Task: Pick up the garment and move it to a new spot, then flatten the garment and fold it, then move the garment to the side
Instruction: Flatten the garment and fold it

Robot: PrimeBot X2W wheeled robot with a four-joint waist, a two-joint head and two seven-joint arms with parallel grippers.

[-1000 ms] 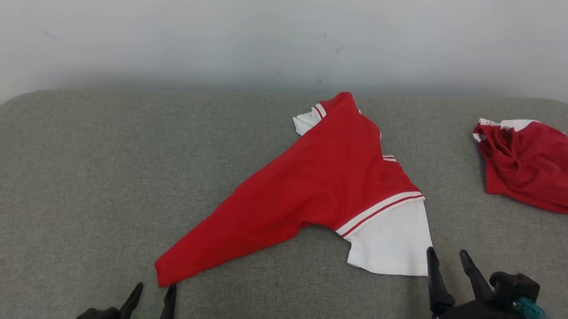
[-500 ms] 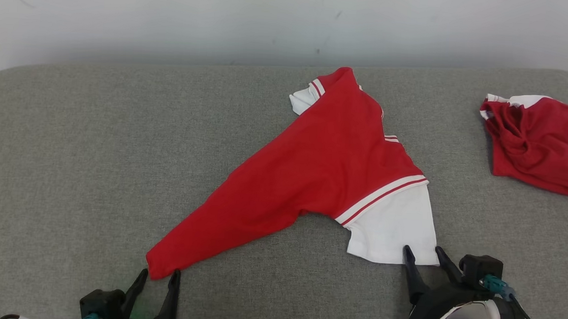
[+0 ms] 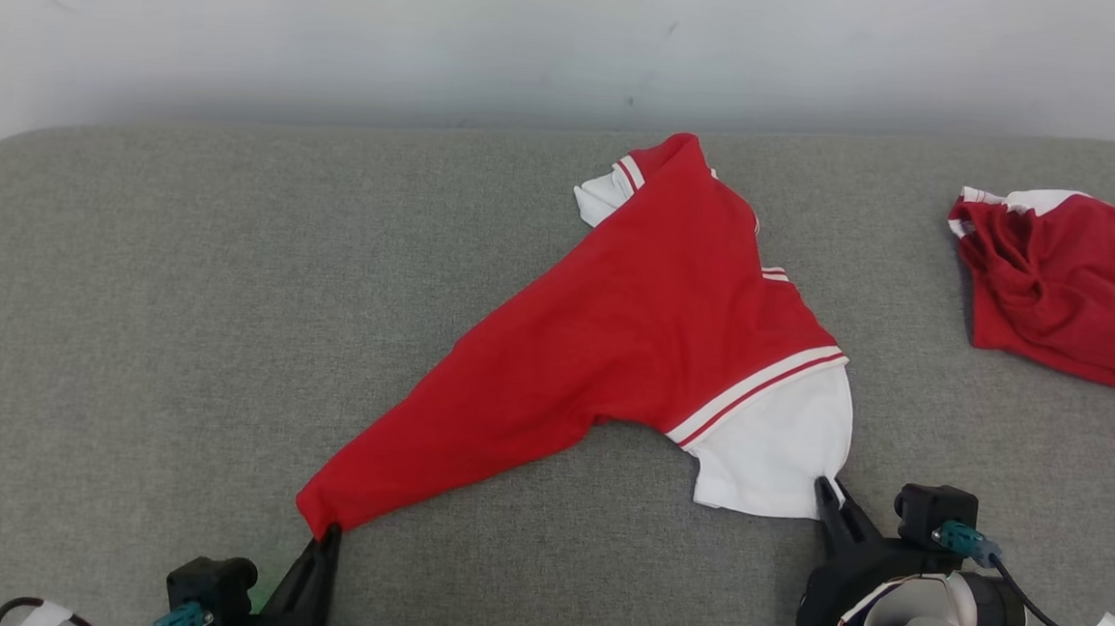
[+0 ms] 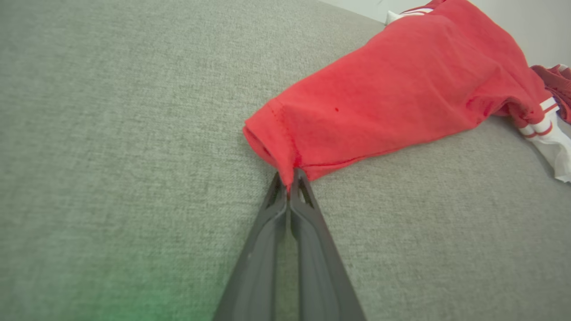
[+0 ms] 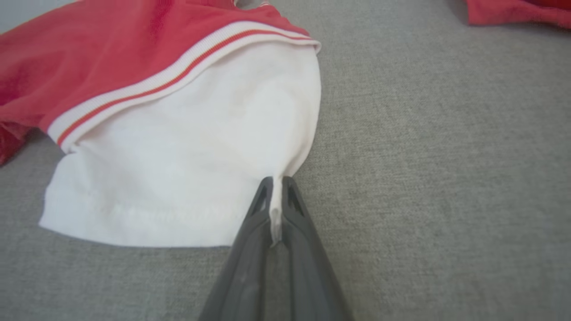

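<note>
Left tool: Closed tight on the red hem corner of the red-and-white shirt. You can see a pinch of red cloth caught right at its tips, low against the grey upholstered surface.
Right tool: Clamped on the near edge of the white sleeve. From the right wrist, a thin fold of white cloth stands between its two dark fingers.
Shirt: Lying on the surface, it stretches from the left tool's tips forward and across toward your right tool. The collar end lies farthest ahead of both, toward the pale wall.
Sleeve: Spread flat just ahead and to the left of the right tool's tips, it meets the red body at a striped band of white and red.
Second garment: A crumpled red garment sits well ahead and to the right of the right tool, apart from the shirt.
Between your tools: Grey upholstery, with the lower edge of the shirt's red body curving ahead of it.
</note>
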